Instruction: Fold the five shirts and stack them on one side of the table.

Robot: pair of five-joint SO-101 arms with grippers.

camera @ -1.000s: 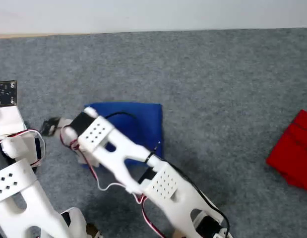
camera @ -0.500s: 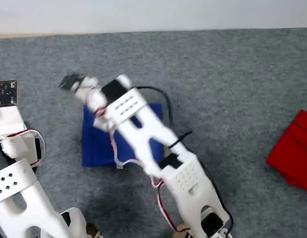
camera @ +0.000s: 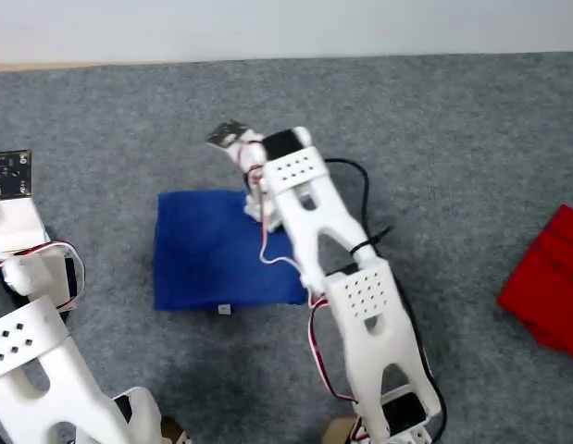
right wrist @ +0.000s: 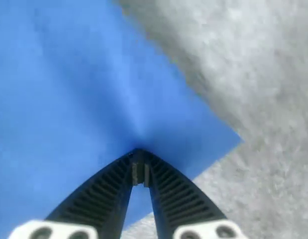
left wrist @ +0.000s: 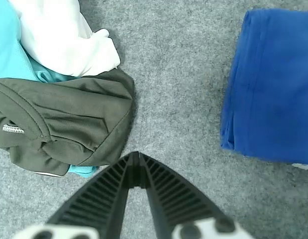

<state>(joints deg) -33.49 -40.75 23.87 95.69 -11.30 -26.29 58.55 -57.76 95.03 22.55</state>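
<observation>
- nearest, the left gripper (left wrist: 139, 160) hangs over the grey felt-like table cover (camera: 434, 139). its black ribbed jaws are pressed together on nothing.
- just beyond its tips lies a loose heap: a crumpled dark olive shirt (left wrist: 64, 119) on top of a turquoise shirt (left wrist: 9, 47), with a rumpled white shirt (left wrist: 64, 40) touching both. none of them looks folded.
- farther on, the folded royal-blue shirt (camera: 212, 250) lies flat as a neat rectangle, at about 9 o'clock from the middle of the table in the high view and apart from the heap.
- the right gripper (camera: 256, 205) sits at the 1 o'clock corner of that rectangle, jaws closed and tips down on the blue cloth.
- the step in hand looks like finishing the blue shirt, with three shirts in the heap left to fold. the next move likely calls for lifting the right gripper off without dragging the fold open, then taking one shirt out of the heap alone.
- at 3 o'clock, well apart, a folded red cloth (camera: 550, 282) is cut off by the frame edge, so its full shape is unclear.
- hard to make out: faint creases run toward the right gripper's tips, but i cannot tell whether they pinch a bit of cloth or only press on it.
- the arm covers part of the blue shirt's 3 o'clock side.
- how far the turquoise shirt runs under the others is hidden.
</observation>
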